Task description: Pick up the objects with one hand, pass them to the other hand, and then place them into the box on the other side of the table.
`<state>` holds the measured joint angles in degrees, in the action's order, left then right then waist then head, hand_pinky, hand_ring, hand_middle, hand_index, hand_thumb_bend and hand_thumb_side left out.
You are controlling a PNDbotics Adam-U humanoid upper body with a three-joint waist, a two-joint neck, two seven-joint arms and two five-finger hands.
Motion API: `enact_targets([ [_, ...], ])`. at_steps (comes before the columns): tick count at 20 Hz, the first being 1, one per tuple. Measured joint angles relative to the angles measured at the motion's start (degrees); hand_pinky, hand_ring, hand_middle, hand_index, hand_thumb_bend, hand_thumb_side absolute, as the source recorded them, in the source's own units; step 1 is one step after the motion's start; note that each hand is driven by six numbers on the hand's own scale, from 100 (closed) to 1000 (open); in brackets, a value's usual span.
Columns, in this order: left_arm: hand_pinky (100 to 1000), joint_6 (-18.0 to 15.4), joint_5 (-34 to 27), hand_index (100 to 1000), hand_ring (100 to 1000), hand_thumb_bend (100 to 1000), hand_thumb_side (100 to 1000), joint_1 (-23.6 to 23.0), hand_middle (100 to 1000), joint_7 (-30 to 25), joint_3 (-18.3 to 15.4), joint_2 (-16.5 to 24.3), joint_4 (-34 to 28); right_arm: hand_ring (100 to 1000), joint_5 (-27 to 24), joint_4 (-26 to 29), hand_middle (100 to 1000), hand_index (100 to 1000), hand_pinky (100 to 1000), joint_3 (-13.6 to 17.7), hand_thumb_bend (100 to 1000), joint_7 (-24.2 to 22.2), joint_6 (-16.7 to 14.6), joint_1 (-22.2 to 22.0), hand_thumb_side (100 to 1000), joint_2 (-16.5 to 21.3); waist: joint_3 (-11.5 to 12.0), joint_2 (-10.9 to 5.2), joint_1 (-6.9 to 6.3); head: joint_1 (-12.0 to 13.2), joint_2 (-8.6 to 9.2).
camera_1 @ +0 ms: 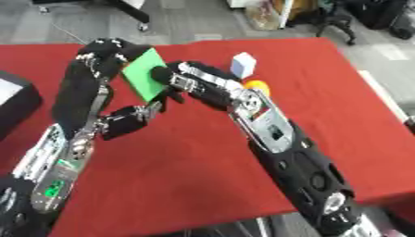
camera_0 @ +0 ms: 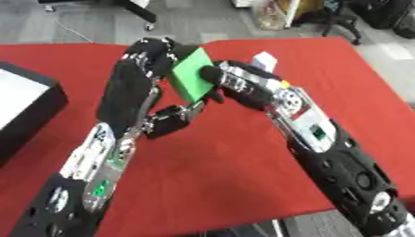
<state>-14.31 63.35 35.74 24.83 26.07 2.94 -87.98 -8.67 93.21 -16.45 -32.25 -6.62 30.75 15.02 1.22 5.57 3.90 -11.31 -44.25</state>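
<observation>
left eye view gives me the red table cloth [camera_0: 210, 166] running askew across the frame, grey floor beyond its far edge with chair legs and some clutter i can't identify. at the far left the black box [camera_0: 28, 111] is cut off by the frame edge, its pale inside partly showing. moving right, my left hand [camera_0: 134, 88] rises from the lower left, forearm upright, fingers curled over the top of the green block [camera_0: 191, 74], which is held up above the cloth near the middle of the table. my right hand [camera_1: 174, 78] comes in from the lower right, arm stretched diagonally, and its fingers press against the same block from the other side; how far they wrap round it is hidden by the block, so i can't tell its grip. past the right wrist a small white cube [camera_1: 243, 64] sits on the cloth, and just beside it an orange round thing [camera_1: 258, 85], half hidden behind the arm.
</observation>
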Motion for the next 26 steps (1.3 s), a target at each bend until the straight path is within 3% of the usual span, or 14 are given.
enact_targets([
  [4, 663, -0.21, -0.2, 646, 513, 100, 287, -0.01, 522, 1.14, 0.03, -0.01, 0.04, 503, -0.01, 0.0, 349, 530, 758, 0.17, 100, -1.66, -0.78, 0.02, 1000, -0.03, -0.02, 0.0, -0.01, 0.0, 0.0],
  [8, 665, -0.28, -0.29, 645, 516, 100, 294, -0.23, 523, 2.07, 0.26, -0.01, 0.04, 544, -0.01, 0.0, 485, 716, 773, 0.57, 115, -3.13, -1.57, 0.04, 1000, -0.11, -0.08, 0.0, -0.05, 0.0, 0.0],
  [12, 672, 0.01, -0.29, 647, 518, 100, 299, -0.58, 525, 2.88, 0.14, -0.01, -0.05, 605, -0.05, -0.16, 638, 870, 796, 1.0, 435, -2.99, -1.8, 0.04, 1000, -0.45, -0.11, 0.0, -0.06, 0.0, 0.0],
  [16, 673, 0.58, -0.31, 646, 519, 100, 304, -1.31, 525, 3.67, -0.95, 0.22, -0.67, 648, -0.76, -0.18, 721, 902, 818, 2.59, 543, -0.72, -1.62, 0.02, 1000, -0.47, -0.11, -0.01, -0.06, 0.0, 0.0],
  [26, 684, 1.46, -0.32, 650, 524, 100, 310, -2.69, 529, 4.5, -2.69, 1.62, -1.5, 677, -1.73, 0.37, 769, 915, 836, 4.51, 569, 4.29, -0.6, 0.02, 1000, -0.38, -0.07, -0.01, -0.05, -0.07, 0.0],
])
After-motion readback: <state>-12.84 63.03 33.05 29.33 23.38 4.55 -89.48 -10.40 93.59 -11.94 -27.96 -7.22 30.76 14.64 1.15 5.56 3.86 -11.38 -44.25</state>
